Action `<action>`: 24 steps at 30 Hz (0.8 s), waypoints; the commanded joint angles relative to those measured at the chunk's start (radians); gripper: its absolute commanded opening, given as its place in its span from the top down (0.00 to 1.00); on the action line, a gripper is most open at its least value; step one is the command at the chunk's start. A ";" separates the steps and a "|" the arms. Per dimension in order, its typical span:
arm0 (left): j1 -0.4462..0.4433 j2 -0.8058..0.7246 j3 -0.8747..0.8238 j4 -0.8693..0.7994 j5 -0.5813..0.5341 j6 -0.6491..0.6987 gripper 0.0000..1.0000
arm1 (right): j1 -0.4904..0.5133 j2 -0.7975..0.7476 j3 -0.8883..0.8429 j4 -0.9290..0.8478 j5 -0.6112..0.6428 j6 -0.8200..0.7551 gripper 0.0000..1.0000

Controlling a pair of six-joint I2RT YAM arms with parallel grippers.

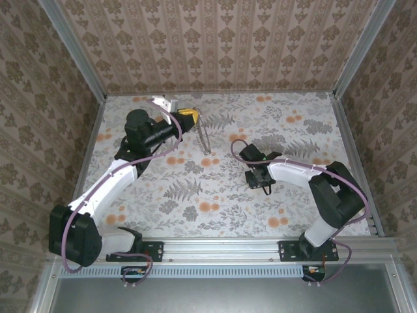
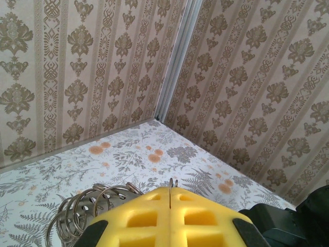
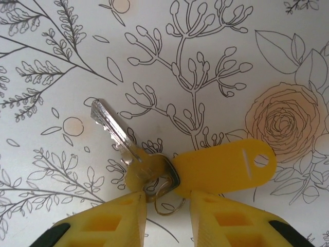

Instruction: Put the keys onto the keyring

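Right wrist: silver-bladed key (image 3: 123, 146), flat yellow tag (image 3: 226, 164)

Your left gripper (image 1: 189, 116), yellow-tipped, sits toward the far left of the floral table (image 1: 293, 215). It meets the top end of the thin keyring (image 1: 206, 138), which trails toward the table's middle. Your right gripper (image 1: 262, 184) points down near the centre, apart from the keyring, to its right.

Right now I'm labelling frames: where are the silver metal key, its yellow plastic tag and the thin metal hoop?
Silver metal key (image 3: 110, 128): right wrist view, toothed blade.
Yellow plastic tag (image 3: 221, 167): right wrist view, flat face.
Thin metal hoop (image 1: 206, 138): top external view, hanging rim.
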 commanded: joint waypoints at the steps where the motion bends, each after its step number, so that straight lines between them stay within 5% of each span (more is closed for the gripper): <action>1: -0.009 -0.006 0.041 0.047 0.008 -0.016 1.00 | 0.011 0.027 0.034 -0.046 0.053 -0.016 0.71; 15: -0.008 -0.008 0.037 0.057 0.009 -0.022 1.00 | 0.013 0.001 0.068 -0.092 0.046 0.002 1.00; 24: -0.012 -0.007 0.036 0.061 0.011 -0.025 1.00 | 0.010 -0.172 0.067 -0.124 -0.126 0.053 1.00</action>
